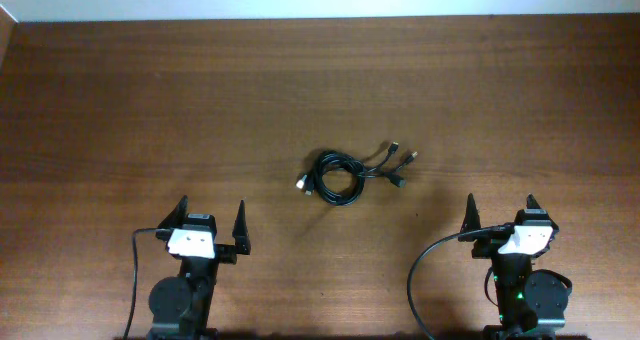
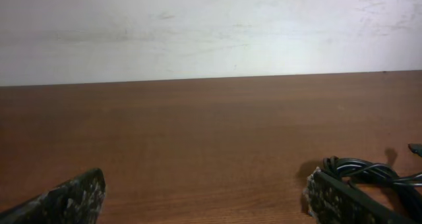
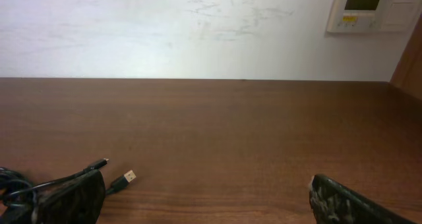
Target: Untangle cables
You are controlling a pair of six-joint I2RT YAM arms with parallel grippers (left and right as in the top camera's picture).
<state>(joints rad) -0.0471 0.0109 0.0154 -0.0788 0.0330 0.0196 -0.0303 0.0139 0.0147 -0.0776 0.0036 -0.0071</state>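
A plain pale wall [image 2: 198, 26] backs a broad dark wooden table [image 1: 100, 100]. A small control panel [image 3: 372, 10] hangs on that wall at about 1 o'clock in my right wrist view. My two arms sit at the near edge, well apart from the work. I read that as a parked stance that leaves the overhead view of the tangle unblocked.

My left gripper [image 1: 212, 208] has its fingers spread wide with nothing between them. My right gripper [image 1: 501, 202] is the same, splayed and empty. A thicker black lead [image 1: 135, 280] curls from each base; those are mine, not the job.

The cables [image 1: 338, 177] lie as one small coiled bundle near the table's middle, at about 2 to 3 o'clock from my left gripper and 10 o'clock from my right. Dark plug ends [image 1: 398, 182] fan out of the coil toward 2 and 3 o'clock, free of the loops, so they look like the easiest handles. The silvery plug [image 1: 302, 183] pokes out at 8 o'clock, on my left side. I judge nothing has been separated yet.
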